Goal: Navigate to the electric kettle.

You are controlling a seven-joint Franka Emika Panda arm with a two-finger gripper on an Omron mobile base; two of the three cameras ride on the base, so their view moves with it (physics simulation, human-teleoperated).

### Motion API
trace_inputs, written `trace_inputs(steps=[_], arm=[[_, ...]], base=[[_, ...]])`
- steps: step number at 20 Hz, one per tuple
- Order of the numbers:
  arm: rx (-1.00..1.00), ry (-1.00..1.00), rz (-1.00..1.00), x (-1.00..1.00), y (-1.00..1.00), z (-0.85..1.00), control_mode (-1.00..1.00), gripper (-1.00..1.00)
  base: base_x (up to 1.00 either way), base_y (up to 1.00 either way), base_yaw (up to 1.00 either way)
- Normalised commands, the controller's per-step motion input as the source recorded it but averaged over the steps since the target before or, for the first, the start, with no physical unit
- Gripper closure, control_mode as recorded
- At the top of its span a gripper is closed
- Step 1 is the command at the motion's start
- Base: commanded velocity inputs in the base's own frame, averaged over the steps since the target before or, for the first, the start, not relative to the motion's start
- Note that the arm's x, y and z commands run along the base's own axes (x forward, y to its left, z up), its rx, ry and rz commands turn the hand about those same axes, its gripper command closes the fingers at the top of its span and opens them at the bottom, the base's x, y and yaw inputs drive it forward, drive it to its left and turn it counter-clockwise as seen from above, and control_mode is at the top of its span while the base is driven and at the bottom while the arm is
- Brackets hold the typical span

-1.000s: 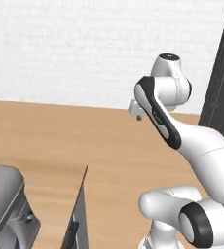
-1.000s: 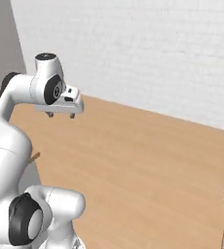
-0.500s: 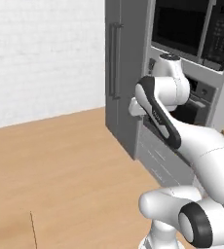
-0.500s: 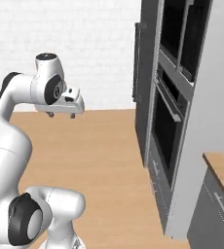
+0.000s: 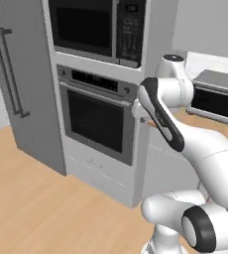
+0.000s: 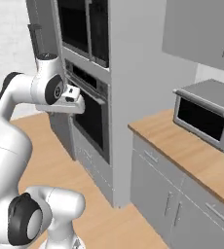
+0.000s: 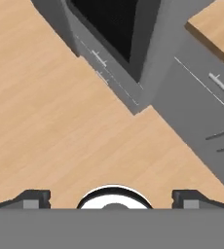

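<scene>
My gripper point(image 7: 112, 198) hangs over bare wood floor point(image 7: 50, 121), jaws spread wide, nothing between them. In front of me is a tall grey cabinet column w/ a built-in wall oven point(image 5: 98, 121), a microwave point(image 5: 97, 27) above it, drawers below. Fridge point(image 5: 17, 84) w/ long vertical handle sits just left of the column. To the right, a wood counter point(image 6: 192, 153) over grey base cabinets point(image 6: 175, 206) carries a toaster oven point(image 6: 207, 116). Can't spot the electric kettle from here, so can't say where it is.
</scene>
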Motion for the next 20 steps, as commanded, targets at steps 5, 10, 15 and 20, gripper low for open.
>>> trace_inputs(steps=[5,10,15,20], arm=[[0.0,0.0,0.0,0.0,0.0,0.0,1.0,-1.0],[0.0,0.0,0.0,0.0,0.0,0.0,1.0,-1.0],[0.0,0.0,0.0,0.0,0.0,0.0,1.0,-1.0],[0.0,0.0,0.0,0.0,0.0,0.0,1.0,-1.0]], base=[[0.0,-0.32,-0.77],[0.0,-0.42,-0.79],[0.0,-0.52,-0.76],[0.22,-0.67,-0.68]])
